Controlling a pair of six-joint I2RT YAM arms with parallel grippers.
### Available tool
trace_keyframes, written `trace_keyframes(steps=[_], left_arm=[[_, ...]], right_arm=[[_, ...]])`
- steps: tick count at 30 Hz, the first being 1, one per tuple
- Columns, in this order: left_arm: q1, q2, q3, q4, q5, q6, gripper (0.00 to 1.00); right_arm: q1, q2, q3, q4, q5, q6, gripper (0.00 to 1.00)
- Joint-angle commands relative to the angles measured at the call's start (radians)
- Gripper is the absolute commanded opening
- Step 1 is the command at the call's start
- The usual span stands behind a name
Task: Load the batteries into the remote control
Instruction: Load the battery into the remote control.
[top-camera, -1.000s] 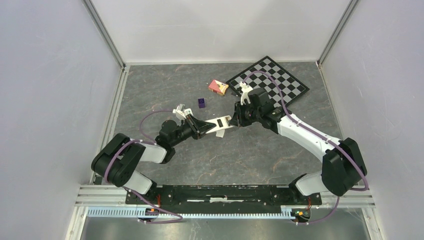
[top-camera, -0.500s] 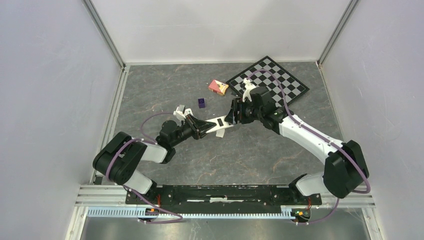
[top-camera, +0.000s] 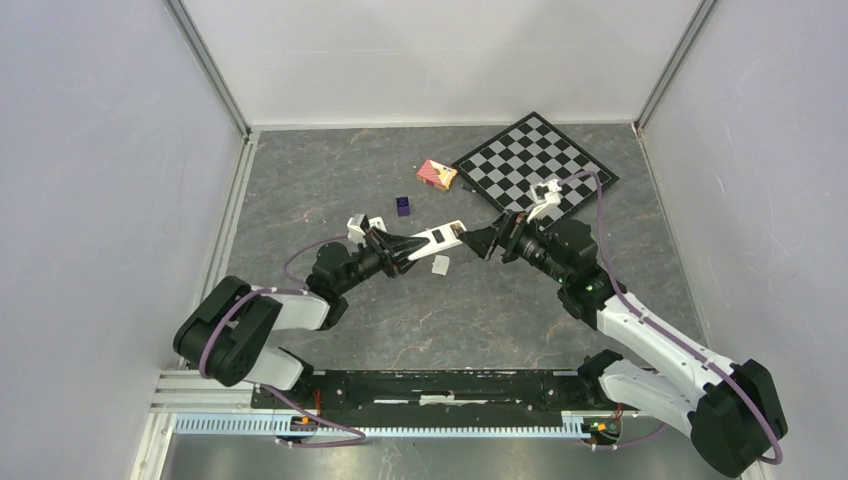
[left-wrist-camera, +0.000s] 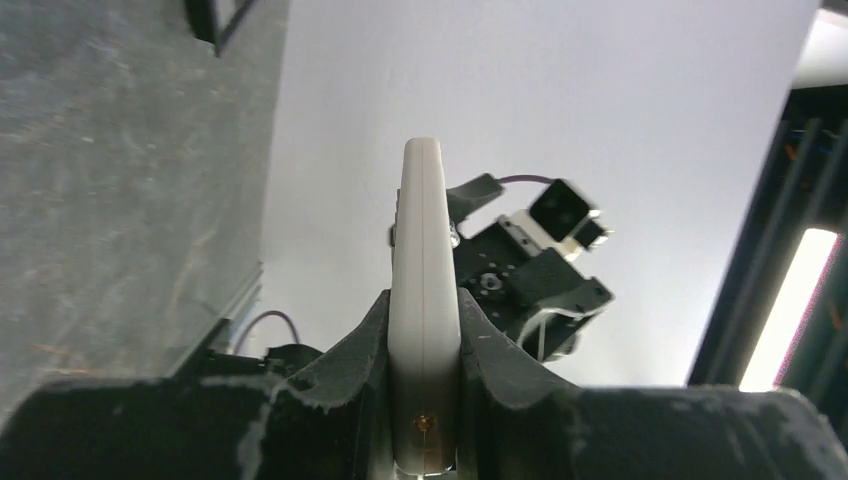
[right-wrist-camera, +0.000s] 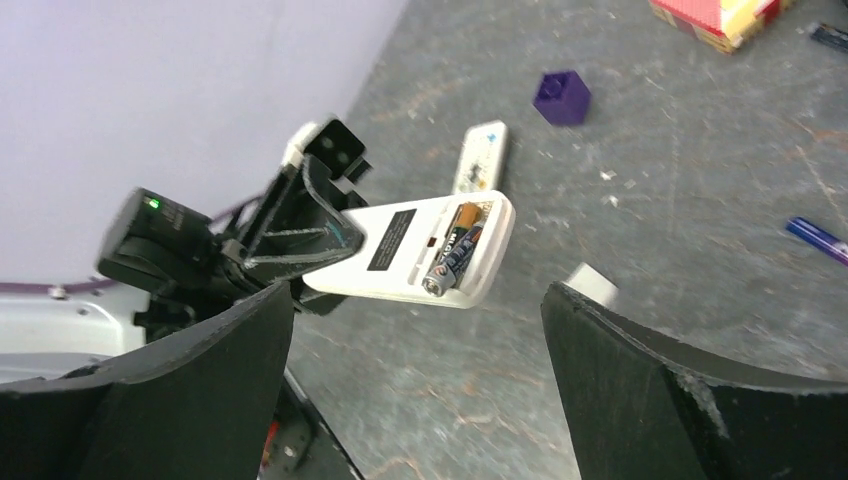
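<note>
Here left pincer (left-wrist-camera: 424, 322) clamps the remote control (right-wrist-camera: 392, 255), battery (right-wrist-camera: 448, 262) in its bay (right-wrist-camera: 472, 222); right pincer (right-wrist-camera: 418, 300) apart.

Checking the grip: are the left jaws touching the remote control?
Touching. The left wrist view shows the left gripper clamped on the edge-on remote control, no gap either side.

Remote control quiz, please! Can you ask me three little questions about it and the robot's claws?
1. True or false: the left claw is squeezing the remote control and holding it up off the table.
2. Pick one. The right claw is: A) wide open with nothing in it, B) pinching the remote control too, C) shut tight on nothing.
3. Fill in the gap: the open back of the remote control has ___ inside it.

Key: 1 true. 2 A. 3 batteries.
</note>
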Motion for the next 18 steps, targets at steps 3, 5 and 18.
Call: trace_keyframes(steps=[3,5,18], left_arm=[[0.0,-0.087,0.025,-0.007,0.019,-0.235,0.02],[-0.001,-0.089,0.039,-0.018,0.02,-0.246,0.02],[-0.007,-0.173,0.09,-0.13,0.005,-0.171,0.02]], right_arm=[[-0.004,-0.061,-0.101,0.384,0.044,0.193,0.98],[-0.004,-0.066,-0.115,0.426,0.055,0.224,0.98],[-0.004,-0.032,-0.156,0.45,0.122,0.38,0.82]])
